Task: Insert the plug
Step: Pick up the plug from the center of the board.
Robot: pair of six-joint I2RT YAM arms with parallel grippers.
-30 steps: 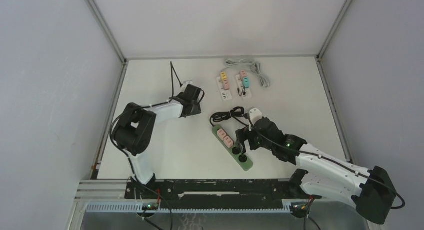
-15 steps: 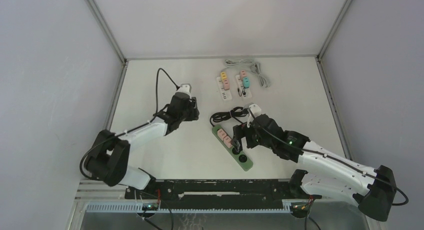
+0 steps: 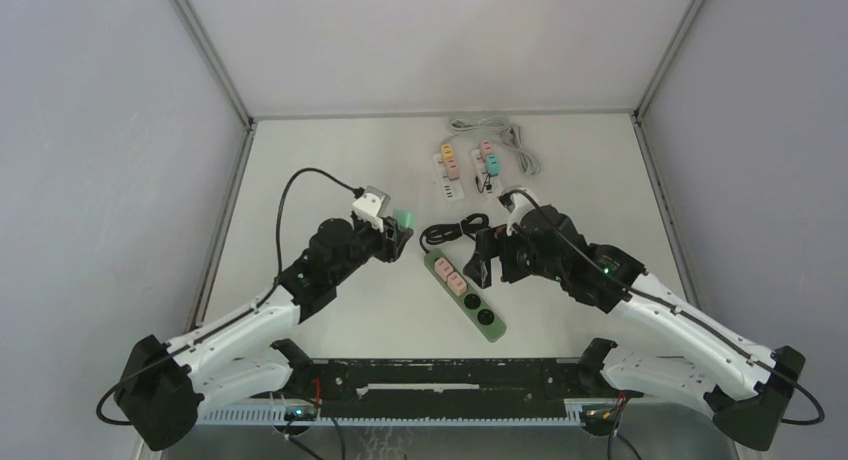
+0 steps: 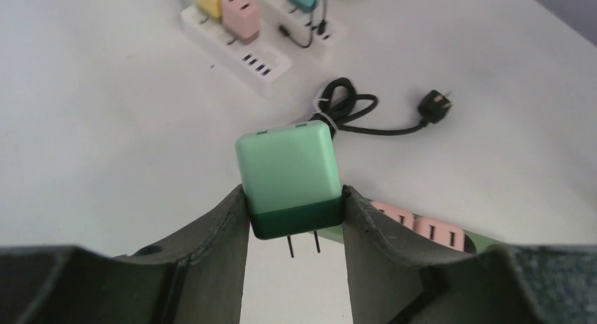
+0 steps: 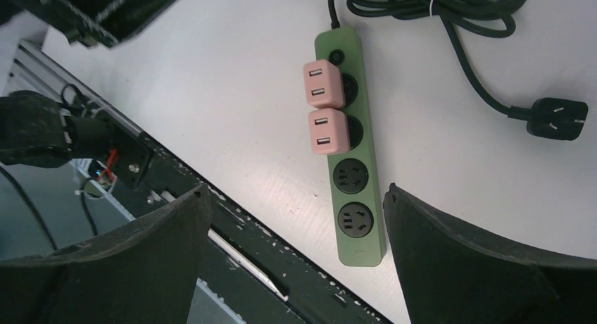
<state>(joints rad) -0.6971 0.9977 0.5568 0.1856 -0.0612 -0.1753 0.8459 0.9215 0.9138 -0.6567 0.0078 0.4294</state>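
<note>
Table (image 3: pixel 330 170) | strip (image 5: pixel 362 248): 2 pink adapters (image 5: pixel 324 84), 2 free sockets (image 5: pixel 350 176) | left fingers (image 4: pixel 218 232) grip green plug (image 4: pixel 288 172) | right fingers (image 5: pixel 141 253) wide

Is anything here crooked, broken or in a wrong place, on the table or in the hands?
Nothing stands out. The green charger sits straight in the left hand, and its two prongs look unbent. On the green power strip both pink chargers sit flat, and the right hand is open above it.
</note>
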